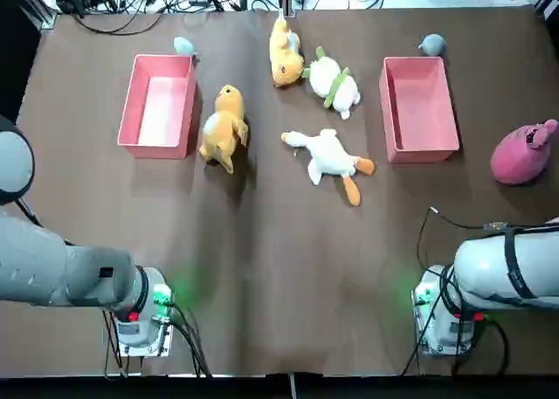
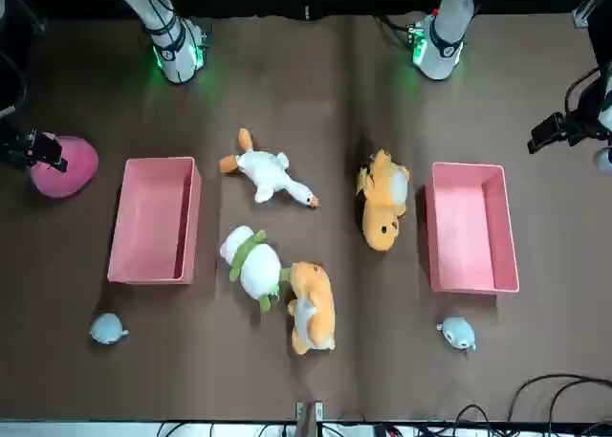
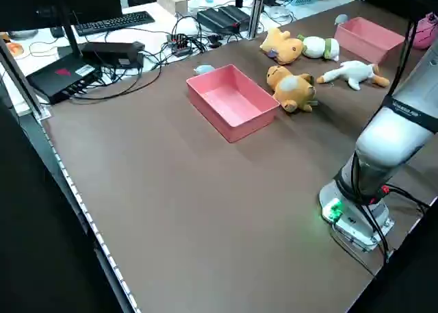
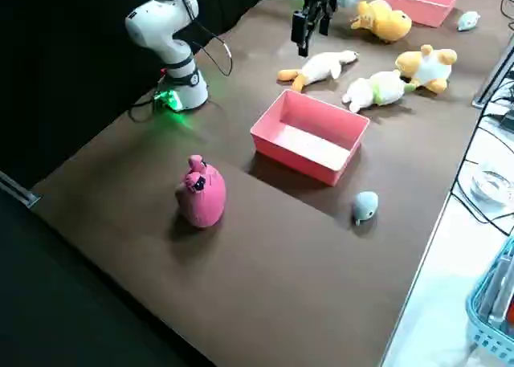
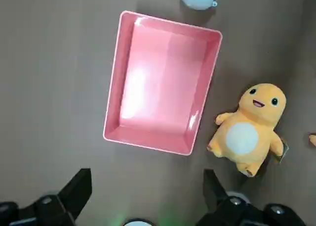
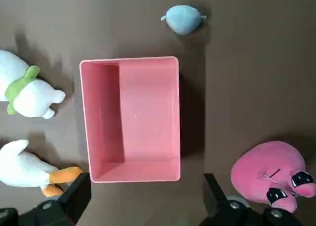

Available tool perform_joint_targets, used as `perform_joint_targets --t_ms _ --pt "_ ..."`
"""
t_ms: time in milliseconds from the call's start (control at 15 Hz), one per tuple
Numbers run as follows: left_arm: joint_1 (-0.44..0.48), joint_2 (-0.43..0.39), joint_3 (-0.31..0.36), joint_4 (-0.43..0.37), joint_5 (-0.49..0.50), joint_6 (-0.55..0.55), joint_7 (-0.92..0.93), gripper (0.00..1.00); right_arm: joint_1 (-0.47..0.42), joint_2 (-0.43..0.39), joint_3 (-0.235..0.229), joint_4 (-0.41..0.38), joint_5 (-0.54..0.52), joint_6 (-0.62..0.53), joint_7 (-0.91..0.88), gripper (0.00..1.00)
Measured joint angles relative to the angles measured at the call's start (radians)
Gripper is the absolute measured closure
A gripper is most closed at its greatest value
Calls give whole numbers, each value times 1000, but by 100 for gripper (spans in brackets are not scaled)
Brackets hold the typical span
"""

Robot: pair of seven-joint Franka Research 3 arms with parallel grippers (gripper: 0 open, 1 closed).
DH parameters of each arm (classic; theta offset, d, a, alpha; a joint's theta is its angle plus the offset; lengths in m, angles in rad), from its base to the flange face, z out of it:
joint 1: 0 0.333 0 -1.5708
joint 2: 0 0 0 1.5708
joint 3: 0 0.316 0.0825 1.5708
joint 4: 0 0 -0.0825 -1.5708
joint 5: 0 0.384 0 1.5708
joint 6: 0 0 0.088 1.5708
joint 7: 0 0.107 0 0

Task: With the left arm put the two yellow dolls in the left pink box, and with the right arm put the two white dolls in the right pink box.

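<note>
The left claw [image 5: 148, 175] is released, its two fingers spread wide with nothing between them, held above the worktop [image 1: 262, 285] toward its left edge. The right claw [image 6: 149, 179] is released too, fingers well apart and holding nothing, above the worktop toward its right edge. The left pink box [image 1: 158, 106] sits toward the far left corner of the worktop, with nothing inside; a small light-blue toy [image 1: 184, 46] lies just beside its end facing the far edge. The right pink box [image 1: 419, 111], also with nothing inside, stands toward the far right corner, a second blue toy [image 1: 432, 44] just beyond it on the far-edge side. All four dolls for the boxes lie on the worktop between them. One yellow doll [image 1: 224, 128] is near the left pink box, and the other yellow doll [image 1: 286, 54] is by the middle of the far edge. Close beside that second one is the round white doll with green bands [image 1: 333, 83]. The white goose [image 1: 328, 154] lies farther from the far edge, beak toward the left edge, its orange feet angled toward the right edge and the robot's edge. A pink plush [image 1: 522, 153] rests near the right edge.
</note>
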Motion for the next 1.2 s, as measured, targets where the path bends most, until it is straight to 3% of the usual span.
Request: perform_joint_targets --t_ms 800,1200 --pt "-12 32 -4 -14 0 0 9 0 0 0 7 0 2 4 0 0" --pt "-162 166 -19 -5 0 58 -28 0 19 11 18 -2 9 60 -8 0"
